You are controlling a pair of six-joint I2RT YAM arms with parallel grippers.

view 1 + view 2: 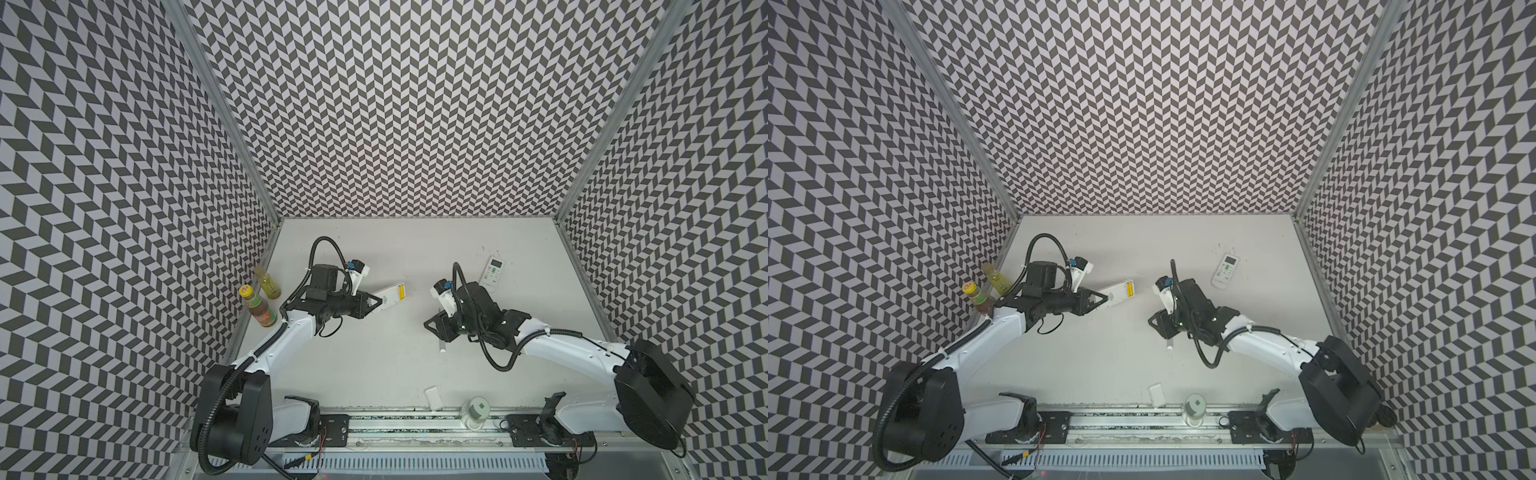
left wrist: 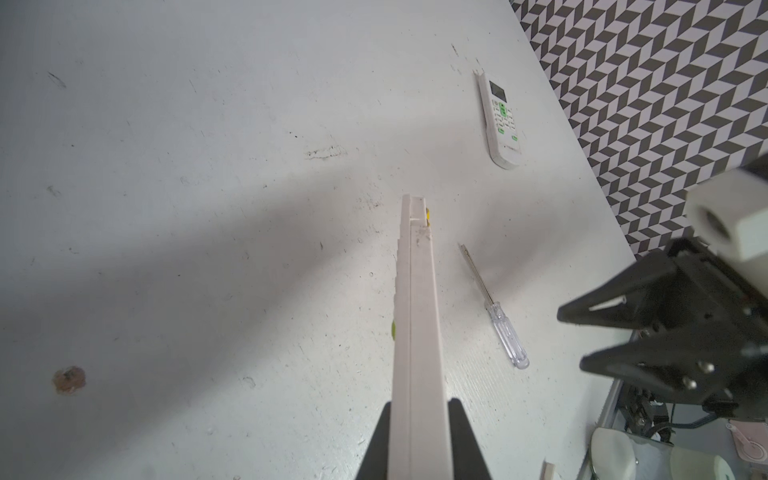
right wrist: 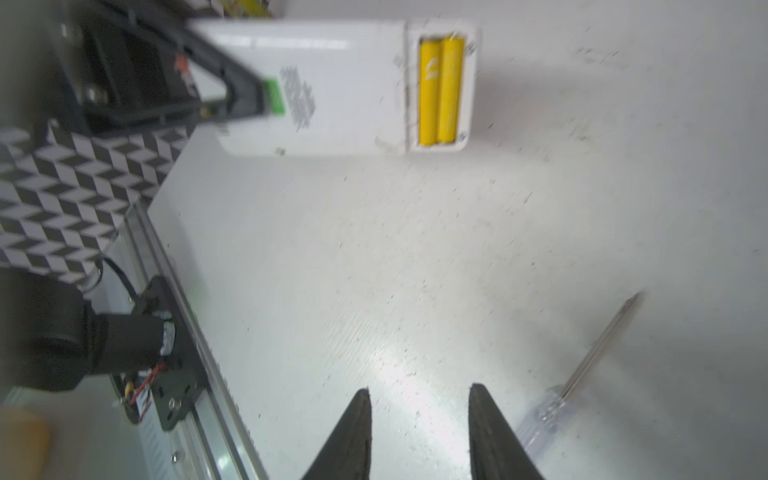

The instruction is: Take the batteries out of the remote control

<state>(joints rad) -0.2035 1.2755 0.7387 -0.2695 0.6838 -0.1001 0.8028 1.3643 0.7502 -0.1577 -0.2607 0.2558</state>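
Observation:
A white remote control (image 1: 390, 296) (image 1: 1116, 296) hangs above the table with my left gripper (image 1: 379, 302) (image 2: 419, 405) shut on one end, seen edge-on in the left wrist view. Its back compartment is open and holds two yellow batteries (image 3: 440, 89) (image 1: 401, 291) side by side. My right gripper (image 3: 419, 390) (image 1: 430, 328) stands open over bare table, well apart from the remote, with nothing between its fingers. A screwdriver (image 3: 582, 374) (image 2: 498, 320) with a clear handle lies on the table just beside that gripper.
A second white remote (image 1: 493, 272) (image 2: 500, 120) lies face up at the back right. Two bottles (image 1: 257, 305) stand against the left wall. A small white cover (image 1: 433, 397) and a clear cup (image 1: 475, 411) sit at the front edge.

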